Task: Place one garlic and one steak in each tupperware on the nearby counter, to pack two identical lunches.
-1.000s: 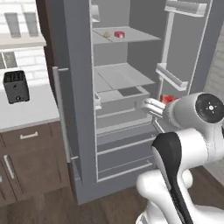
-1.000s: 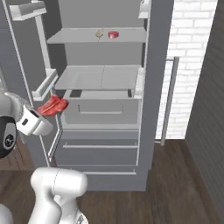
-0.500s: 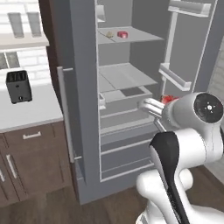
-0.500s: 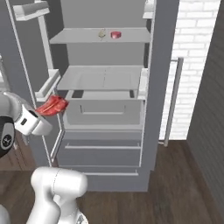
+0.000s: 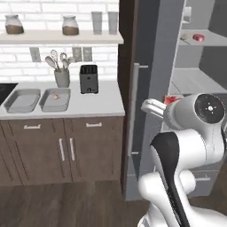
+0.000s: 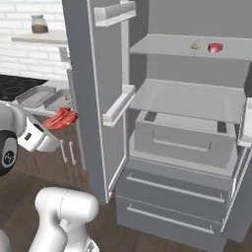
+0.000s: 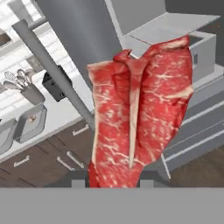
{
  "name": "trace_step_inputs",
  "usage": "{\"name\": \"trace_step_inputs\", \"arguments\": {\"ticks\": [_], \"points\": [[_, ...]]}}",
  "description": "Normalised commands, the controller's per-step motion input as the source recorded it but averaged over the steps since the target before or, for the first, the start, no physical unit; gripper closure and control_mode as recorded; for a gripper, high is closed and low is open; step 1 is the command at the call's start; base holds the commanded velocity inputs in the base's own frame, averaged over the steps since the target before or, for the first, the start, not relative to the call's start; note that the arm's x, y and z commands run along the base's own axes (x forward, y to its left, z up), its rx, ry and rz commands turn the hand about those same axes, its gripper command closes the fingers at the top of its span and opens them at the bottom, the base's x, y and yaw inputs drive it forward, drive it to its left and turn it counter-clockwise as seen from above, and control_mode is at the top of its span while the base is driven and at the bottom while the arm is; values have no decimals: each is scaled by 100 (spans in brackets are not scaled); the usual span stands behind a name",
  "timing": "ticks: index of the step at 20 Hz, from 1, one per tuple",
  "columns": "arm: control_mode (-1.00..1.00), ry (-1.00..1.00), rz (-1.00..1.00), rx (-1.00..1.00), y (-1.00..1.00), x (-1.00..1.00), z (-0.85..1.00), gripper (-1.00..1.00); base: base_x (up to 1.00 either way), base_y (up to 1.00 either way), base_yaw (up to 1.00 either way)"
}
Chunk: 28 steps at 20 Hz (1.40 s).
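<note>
My gripper (image 7: 114, 178) is shut on a red marbled steak (image 7: 140, 113), which hangs in front of the hand camera. From the right base the gripper (image 6: 49, 129) holds this steak (image 6: 61, 118) beside the open fridge door. On the counter (image 5: 95, 104) two grey tupperware trays sit side by side: the left one (image 5: 21, 99) looks bare, and the right one (image 5: 66, 101) has a small pinkish garlic (image 5: 56, 95) in it. A second steak (image 6: 215, 47) and a pale garlic (image 6: 196, 45) lie on the upper fridge shelf.
A black toaster (image 5: 88, 79) and a utensil holder (image 5: 62, 77) stand behind the trays. The grey fridge door (image 6: 93, 88) with its door bins stands open between my hand and the shelves. A black hob (image 6: 17, 86) lies at the counter's far left.
Both base views have swung left, away from the fridge interior, bringing the counter and trays into view. The steak stays in my gripper.
</note>
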Motion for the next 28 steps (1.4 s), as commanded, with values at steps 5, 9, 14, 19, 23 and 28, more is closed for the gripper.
{"name": "trace_step_inputs", "arguments": {"ticks": [5, 9, 14, 19, 23, 28], "points": [[100, 0, 0, 0, 0, 0, 0, 100, 3, 100, 55], [100, 0, 0, 0, 0, 0, 0, 100, 51, 91, 57], [100, 0, 0, 0, 0, 0, 0, 100, 99, 34, 55], [100, 0, 0, 0, 0, 0, 0, 100, 100, -1, 38], [100, 0, 0, 0, 0, 0, 0, 100, 100, -16, 5], [100, 0, 0, 0, 0, 0, 0, 100, 80, -2, -21]]}}
